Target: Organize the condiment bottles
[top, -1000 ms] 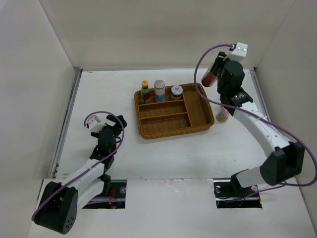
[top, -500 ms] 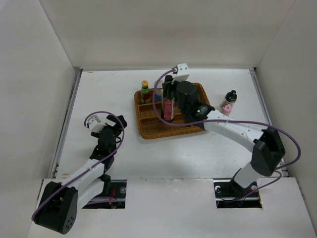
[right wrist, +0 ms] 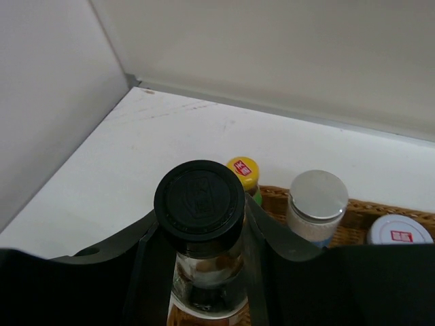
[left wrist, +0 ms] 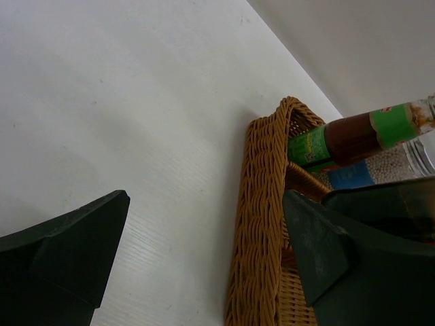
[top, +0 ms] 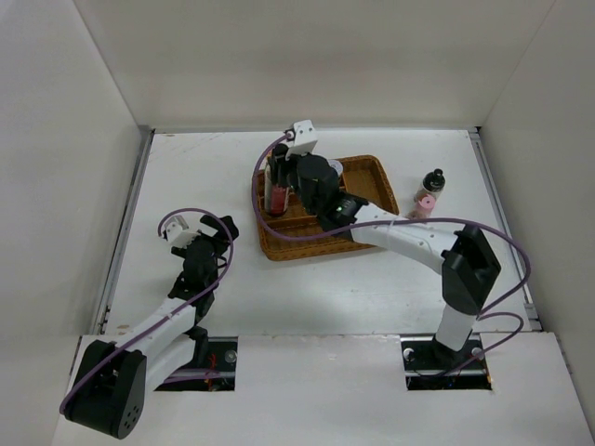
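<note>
**A:** Right wrist view first: what sits between the fingers?

**B:** The right gripper (right wrist: 200,234) is clamped on the tall bottle (right wrist: 204,278). One dark finger presses each side of its clear glass neck, just under a round, matte black cap with an embossed top.

**A:** And around it?

**B:** Just behind it stand a sauce bottle (right wrist: 242,170) with a yellow cap, a silver-lidded jar (right wrist: 318,197) and a white-lidded jar (right wrist: 397,231). They form a row along the far side of the woven wicker tray (right wrist: 353,209).

**A:** Where is that, seen from the top?

**B:** At the tray's left end. I cannot tell whether the tall bottle touches the bottom. The pink-lidded shaker (top: 425,202) and the black-capped shaker (top: 433,178) stand together on the smooth white table (top: 186,177), just right of the tray.

**A:** The other arm?

**B:** The left gripper (top: 214,228) is spread wide with nothing in it. It sits low over the table, just left of the tray.
</note>
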